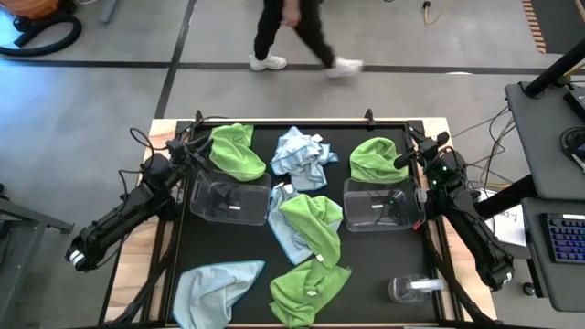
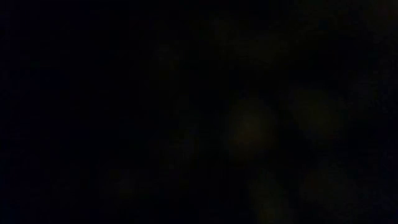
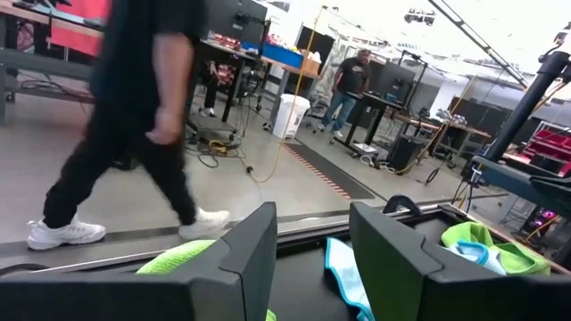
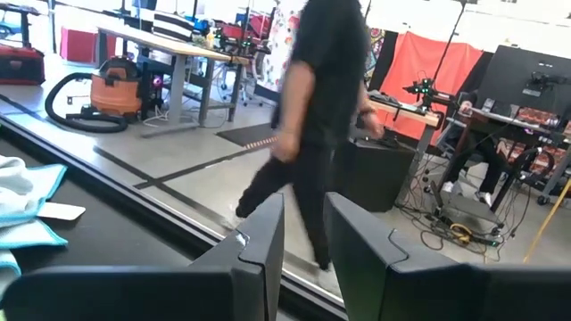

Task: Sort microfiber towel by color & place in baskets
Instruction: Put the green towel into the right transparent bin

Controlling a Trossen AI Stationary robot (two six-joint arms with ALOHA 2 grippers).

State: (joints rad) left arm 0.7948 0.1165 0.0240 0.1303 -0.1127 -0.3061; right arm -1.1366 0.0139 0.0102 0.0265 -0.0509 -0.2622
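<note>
Resting at the far left of the surface (image 1: 228, 260), the left claw (image 3: 312, 259) stood narrowly parted and empty; the right claw (image 4: 305, 259), at the far right, likewise. Between them lay green and blue microfiber towels (image 1: 311, 228) scattered around both baskets (image 1: 230, 201), which looked empty. A person (image 1: 292, 32) walked past on the floor beyond. Sorting had seemingly not begun; the next move would call for reaching down to the nearest towel. No writing was readable.

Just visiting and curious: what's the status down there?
Left gripper and right gripper open, empty, parked at the table's far corners. Towels loose; both baskets empty. Person walking past beyond the table.
</note>
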